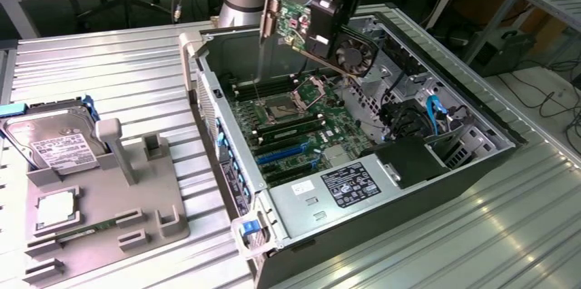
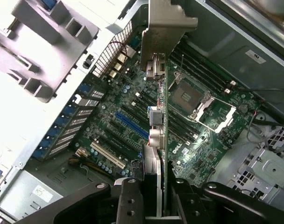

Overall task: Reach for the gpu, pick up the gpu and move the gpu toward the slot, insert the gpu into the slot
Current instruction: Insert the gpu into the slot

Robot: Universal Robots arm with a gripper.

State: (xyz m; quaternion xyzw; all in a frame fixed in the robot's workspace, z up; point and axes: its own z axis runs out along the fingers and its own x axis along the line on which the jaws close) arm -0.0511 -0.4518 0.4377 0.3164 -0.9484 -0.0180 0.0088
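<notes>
While the grey plastic parts holder [image 1: 109,217] sits left on the ribbed metal bench [image 1: 118,64], the fingers [image 2: 129,198] clamp the flat green-edged gpu [image 1: 318,27] upright above the open black computer case [image 1: 472,160], edge down, suiting its blue slot [image 2: 131,125].

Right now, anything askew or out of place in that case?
Only the gpu: it hangs tilted in the gripper above the open case, not seated in any slot. The CPU socket stands open, its lever raised. Nothing spilled or visibly damaged; the hard drive sits in its holder.
</notes>
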